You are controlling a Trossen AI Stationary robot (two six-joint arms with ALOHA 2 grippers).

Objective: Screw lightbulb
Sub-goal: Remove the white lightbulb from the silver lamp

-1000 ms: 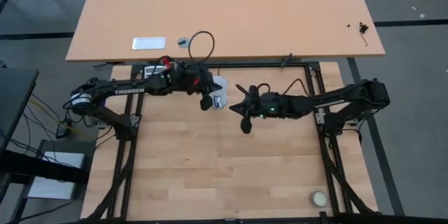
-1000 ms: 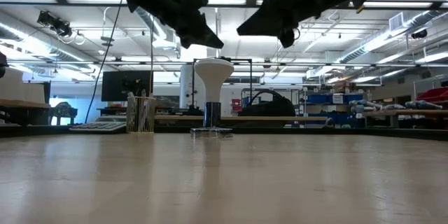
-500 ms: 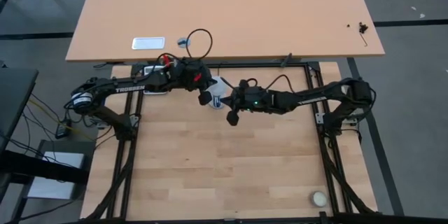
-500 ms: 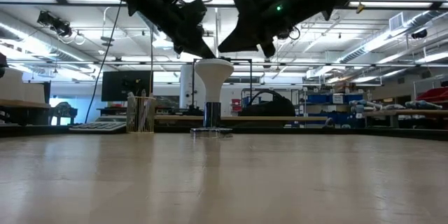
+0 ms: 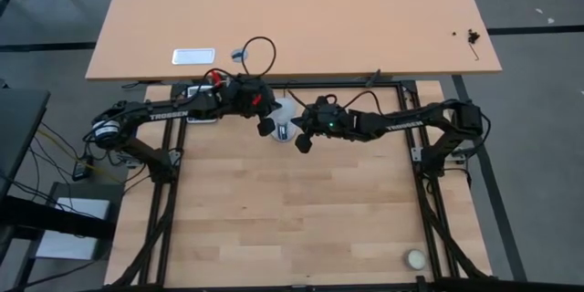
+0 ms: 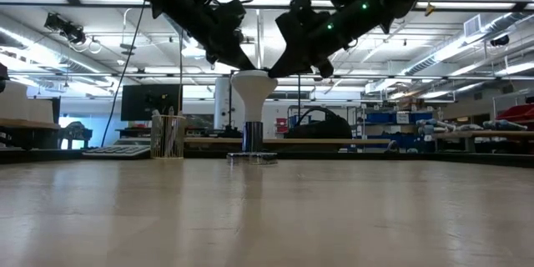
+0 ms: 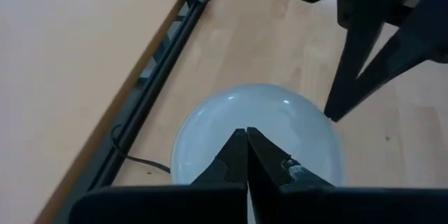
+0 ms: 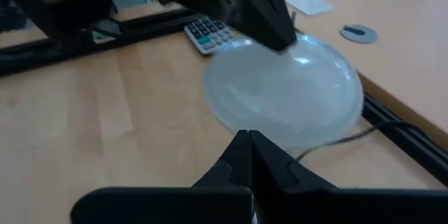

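right hand (image 5: 302, 142) has swung in from mid-desk toward the far edge over the last second and now sits tight against the lightbulb (image 5: 286, 115), fingers pinched closed with nothing between them; in the low view its tips meet the rim of the globe. left hand (image 5: 265, 128) barely moved, also closed and empty, tips at the bulb's other side just above the globe. lightbulb stands upright near the middle of the desk's far edge, base down in what looks like the socket (image 6: 252, 156); can't tell how far it's threaded. so both hands now flank the globe, but neither grips it. my guess: one has to open and take hold before any turning happens. small cream roll of what looks like tape sits by the near right corner, untouched.
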